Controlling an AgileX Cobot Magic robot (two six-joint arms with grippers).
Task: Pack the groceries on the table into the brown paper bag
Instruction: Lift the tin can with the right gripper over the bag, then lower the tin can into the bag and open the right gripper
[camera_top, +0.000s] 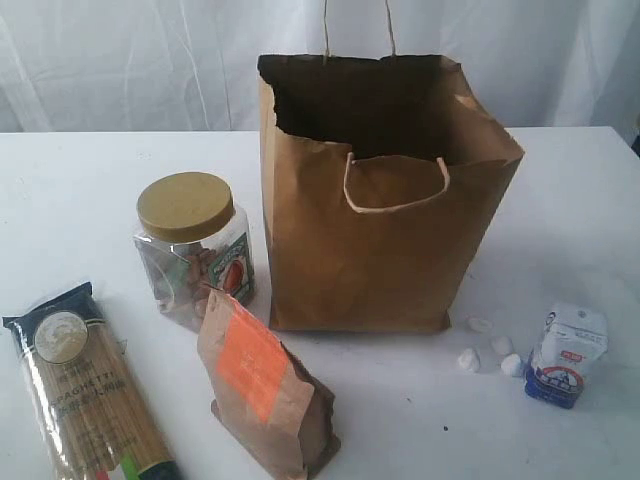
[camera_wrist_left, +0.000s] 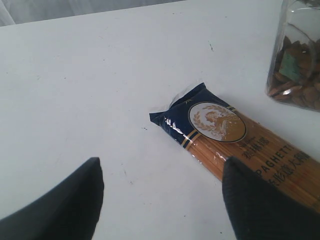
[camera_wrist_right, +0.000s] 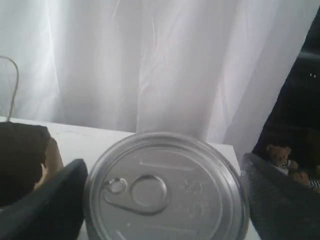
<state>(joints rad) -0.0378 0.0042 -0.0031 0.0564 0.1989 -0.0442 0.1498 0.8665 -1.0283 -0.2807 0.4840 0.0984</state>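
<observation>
White curtain (camera_wrist_right: 150, 60) behind, right jaws clamp ring-pull tin can (camera_wrist_right: 165, 195), hidden from exterior view; left jaws apart.

Spaghetti packet (camera_wrist_left: 240, 147) lying flat on the white table (camera_wrist_left: 100, 75). Its crimped dark blue end carries a round gold-and-white emblem (camera_wrist_left: 217, 121), and pale strands show through the clear wrap beyond it. Jar (camera_wrist_left: 297, 60): clear-walled, with brown contents, standing near the packet's blue end but apart from it, partly cut off by the frame. Gripper (camera_wrist_left: 162, 172): two dark fingers (camera_wrist_left: 65, 210) set wide, with bare table between them. One finger overlaps the packet's strand section; whether it touches cannot be told.
</observation>
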